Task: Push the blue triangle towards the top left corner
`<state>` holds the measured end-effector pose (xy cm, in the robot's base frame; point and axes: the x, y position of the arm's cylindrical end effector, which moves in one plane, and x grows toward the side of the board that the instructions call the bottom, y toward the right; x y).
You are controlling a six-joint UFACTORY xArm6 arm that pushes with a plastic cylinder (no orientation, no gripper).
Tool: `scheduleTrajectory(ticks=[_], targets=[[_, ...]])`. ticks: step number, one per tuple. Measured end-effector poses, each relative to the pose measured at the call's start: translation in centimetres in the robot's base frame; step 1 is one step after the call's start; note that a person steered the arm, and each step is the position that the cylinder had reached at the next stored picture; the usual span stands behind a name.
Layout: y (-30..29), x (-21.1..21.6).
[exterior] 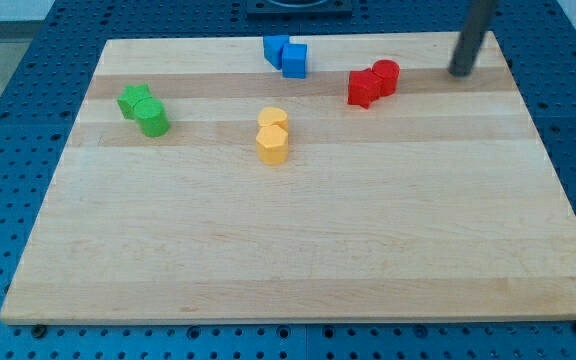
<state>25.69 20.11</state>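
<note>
Two blue blocks touch near the board's top middle: the left one [275, 49] looks like the blue triangle, the right one [295, 60] is a blue cube. My tip [460, 72] rests on the board near the top right, well to the right of the blue blocks and right of the red pair. The rod rises out of the view's top.
Two red blocks [372, 82] touch between the tip and the blue blocks. Two yellow blocks [272, 135] sit below the blue ones. A green star [135, 99] and a green round block [153, 120] sit at the left. The wooden board [298, 250] lies on a blue perforated table.
</note>
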Motion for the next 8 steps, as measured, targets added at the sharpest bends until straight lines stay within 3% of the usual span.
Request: scheduleTrajectory(ticks=[1, 4, 6, 8], targets=[[-7.3, -2.9], [-23.3, -3.7], [-26.6, -0.4], [-31.2, 0.3]])
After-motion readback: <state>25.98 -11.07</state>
